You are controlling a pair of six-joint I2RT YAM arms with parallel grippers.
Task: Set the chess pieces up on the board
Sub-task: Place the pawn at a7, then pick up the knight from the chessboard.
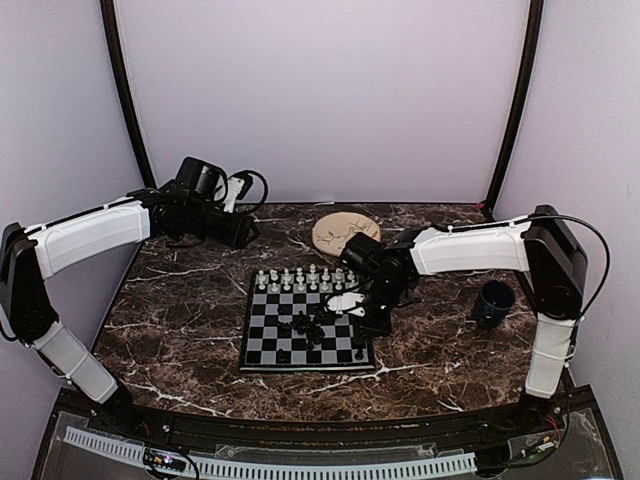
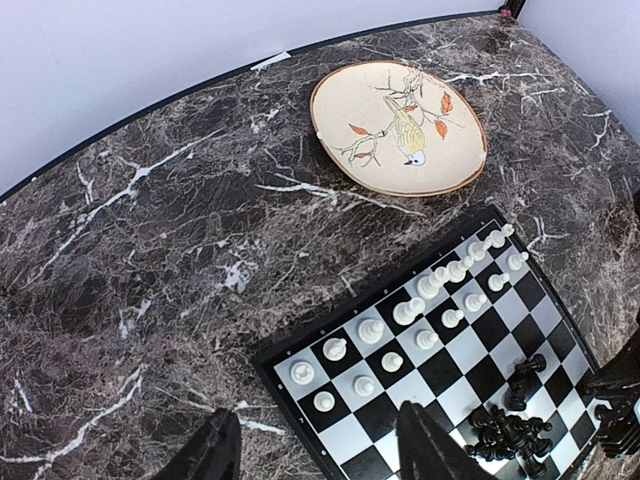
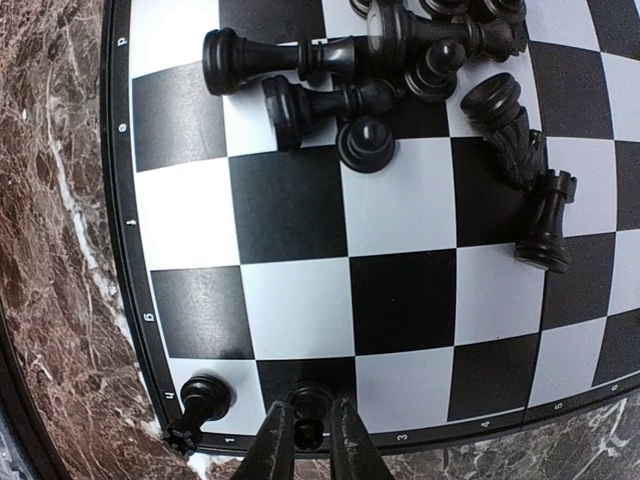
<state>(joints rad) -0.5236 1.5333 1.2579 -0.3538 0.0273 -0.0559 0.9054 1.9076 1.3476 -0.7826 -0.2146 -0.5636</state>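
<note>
top: we see right gripper [image 1: 375, 318] low at the board [image 1: 262, 350]'s right edge, left gripper [image 1: 243, 233] upper left, well off it | left wrist: left jaws apart, empty; board lower right | right wrist: fingers [image 3: 275, 445] closely flank black piece [image 3: 310, 398] at bottom edge; whether they pinch it we cannot tell

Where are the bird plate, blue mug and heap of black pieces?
Bird plate [image 2: 398, 128], left wrist view, its centre.
Blue mug [image 1: 493, 303], top view, its wall.
Heap of black pieces [image 3: 345, 98], right wrist view, a toppled piece.

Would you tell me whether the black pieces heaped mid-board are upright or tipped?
Mostly tipped: the black pieces lie on their sides, overlapping, on the board.
</note>
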